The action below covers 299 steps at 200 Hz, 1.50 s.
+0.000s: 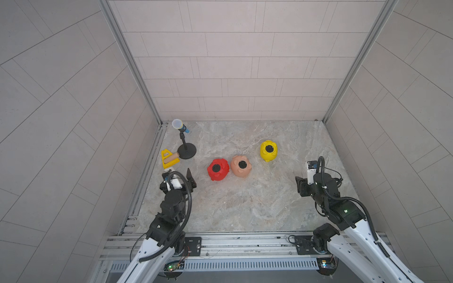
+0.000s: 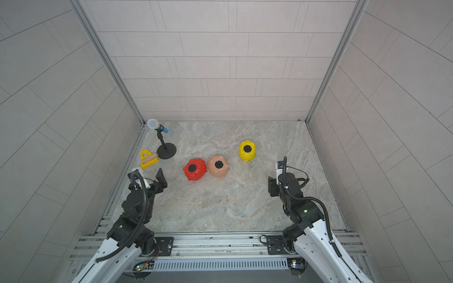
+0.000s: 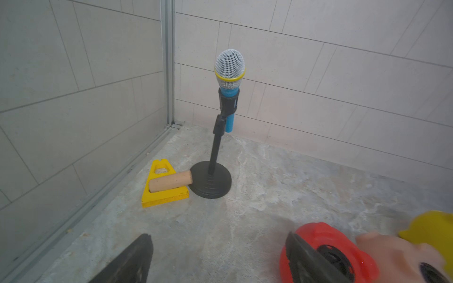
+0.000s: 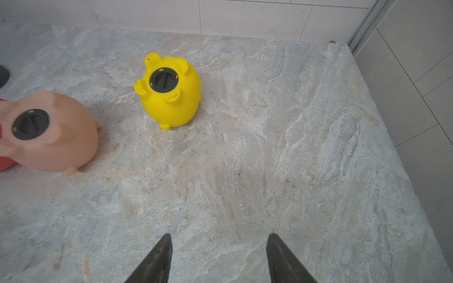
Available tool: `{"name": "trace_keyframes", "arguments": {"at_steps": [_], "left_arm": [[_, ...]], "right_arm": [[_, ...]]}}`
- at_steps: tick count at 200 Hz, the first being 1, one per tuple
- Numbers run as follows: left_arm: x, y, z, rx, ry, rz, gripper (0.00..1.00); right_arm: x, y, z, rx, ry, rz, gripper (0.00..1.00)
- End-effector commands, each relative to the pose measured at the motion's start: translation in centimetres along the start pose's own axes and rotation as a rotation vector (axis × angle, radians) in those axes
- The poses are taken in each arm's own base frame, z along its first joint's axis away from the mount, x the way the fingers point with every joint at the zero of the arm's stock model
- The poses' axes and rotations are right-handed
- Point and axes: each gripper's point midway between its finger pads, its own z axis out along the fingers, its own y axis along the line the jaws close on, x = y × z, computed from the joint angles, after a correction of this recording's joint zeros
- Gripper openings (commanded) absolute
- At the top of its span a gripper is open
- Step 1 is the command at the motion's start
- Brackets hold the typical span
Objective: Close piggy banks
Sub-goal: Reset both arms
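Note:
Three piggy banks lie belly-up on the marble table, each with a black round cap in its belly hole. The red one (image 1: 221, 174) (image 2: 198, 174) touches the peach-pink one (image 1: 239, 172) (image 4: 63, 152). Farther back and to the right, the yellow one (image 1: 267, 156) (image 4: 181, 107) stands alone. My left gripper (image 1: 180, 175) (image 3: 218, 235) is open and empty, left of the red pig (image 3: 321, 232). One of its fingers (image 3: 301, 252) overlaps the red pig in the left wrist view. My right gripper (image 1: 302, 183) (image 4: 220, 235) is open over bare table, nearer than the yellow pig and to its right.
A toy microphone (image 1: 180, 125) on a black round-based stand (image 1: 186, 153) occupies the back left corner. Beside it lies a yellow triangular toy (image 1: 167, 156) with a tan cylinder (image 3: 169, 182) on it. Tiled walls close three sides. An aluminium rail (image 1: 232, 241) runs along the front.

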Motion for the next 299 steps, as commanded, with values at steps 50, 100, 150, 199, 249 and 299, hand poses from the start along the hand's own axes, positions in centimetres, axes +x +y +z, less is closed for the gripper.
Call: {"name": "trace_keyframes", "arguments": {"at_steps": [50,100,150,199,249,299], "left_arm": [[2.9,1.0,3.6,-0.104,-0.031,0.218,0.97],[5.4,1.4,9.5,-0.041,0.057,0.104,0.97],[7.0,1.7,13.1,-0.026,0.091,0.113,0.95],[8.5,0.1,15.3,0.066,0.168,0.142,0.94],[9.3,-0.3,16.1,0.081,0.247,0.167,1.0],[9.0,-0.5,15.9,0.064,0.226,0.188,1.0]], "right_arm": [[-2.0,-3.1,2.1,0.187,-0.234,-0.068,0.74],[-0.4,-7.2,6.4,0.288,-0.279,0.047,0.75],[-3.0,-8.5,9.9,0.36,-0.354,0.031,0.76],[-2.3,-8.0,13.4,0.336,-0.362,0.007,0.76],[-2.4,-8.3,15.8,0.346,-0.22,-0.005,0.72],[-2.6,-7.3,15.9,0.302,-0.243,-0.039,1.0]]}}
